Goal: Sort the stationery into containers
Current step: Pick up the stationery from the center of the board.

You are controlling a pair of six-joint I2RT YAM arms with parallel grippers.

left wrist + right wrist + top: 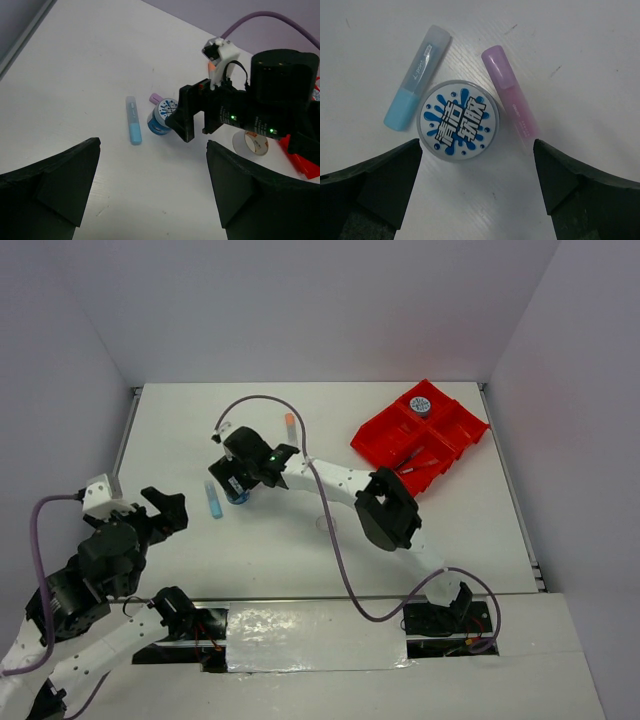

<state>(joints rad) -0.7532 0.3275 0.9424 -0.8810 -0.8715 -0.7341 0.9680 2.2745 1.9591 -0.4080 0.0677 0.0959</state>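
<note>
White table [580, 45]: tub lid [459, 120] reads 清洁软胶.

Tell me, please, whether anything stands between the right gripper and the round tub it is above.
Nothing visible lies between the open right gripper and the tub. A blue tube and a pink tube flank it closely, though, where the fingers would come down.

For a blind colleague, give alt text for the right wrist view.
A round tub with a blue-and-white patterned lid sits on a white table, framed by the fingers of the open right gripper. A light blue tube lies to its left, a pink tube to its right.
</note>
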